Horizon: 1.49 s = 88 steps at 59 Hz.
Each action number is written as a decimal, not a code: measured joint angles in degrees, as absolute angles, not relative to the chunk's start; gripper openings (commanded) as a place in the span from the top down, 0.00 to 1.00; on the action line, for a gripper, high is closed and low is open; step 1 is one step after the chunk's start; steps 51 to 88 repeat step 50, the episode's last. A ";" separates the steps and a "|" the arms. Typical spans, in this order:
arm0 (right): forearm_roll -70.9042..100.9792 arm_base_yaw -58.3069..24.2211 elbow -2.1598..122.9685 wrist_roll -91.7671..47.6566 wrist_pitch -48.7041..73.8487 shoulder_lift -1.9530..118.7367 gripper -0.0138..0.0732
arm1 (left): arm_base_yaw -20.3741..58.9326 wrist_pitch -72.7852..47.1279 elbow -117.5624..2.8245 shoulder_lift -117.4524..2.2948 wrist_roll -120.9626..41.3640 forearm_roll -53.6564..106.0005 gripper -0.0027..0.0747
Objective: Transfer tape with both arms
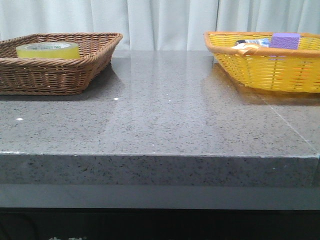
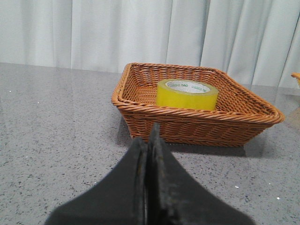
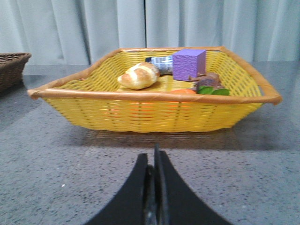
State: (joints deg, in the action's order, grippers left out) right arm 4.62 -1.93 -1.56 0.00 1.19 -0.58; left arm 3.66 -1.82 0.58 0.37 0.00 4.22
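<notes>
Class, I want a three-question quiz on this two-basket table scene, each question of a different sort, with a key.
1. True or false: the tape lies in the yellow basket.
2. Which gripper faces the brown basket: A left, B right?
3. Fill in: the block beside the bread roll is ___.

Key: 1 false; 2 A; 3 purple.

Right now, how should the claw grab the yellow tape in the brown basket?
Probably from above. The tape lies flat in the brown basket, its hole facing up, with the rim around it. The shut left claw could open, dropping one finger into the core and one outside the wall.
</notes>
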 measured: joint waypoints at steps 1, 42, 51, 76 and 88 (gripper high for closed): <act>4.62 -1.67 -1.56 0.00 1.19 -0.58 0.92 | 3.66 -1.82 0.58 0.37 0.00 4.22 0.99; 4.62 1.44 -1.56 0.00 1.19 -0.58 0.92 | 3.66 -1.82 0.58 0.37 0.00 4.22 0.99; 4.62 1.44 -1.56 0.00 1.19 -0.58 0.92 | 3.66 -1.82 0.58 0.37 0.00 4.22 0.99; 4.62 1.44 -1.56 0.00 1.19 -0.58 0.92 | 3.66 -1.82 0.58 0.37 0.00 4.22 0.99; 4.62 1.44 -1.56 0.00 1.19 -0.58 0.92 | 3.66 -1.82 0.58 0.37 0.00 4.22 0.99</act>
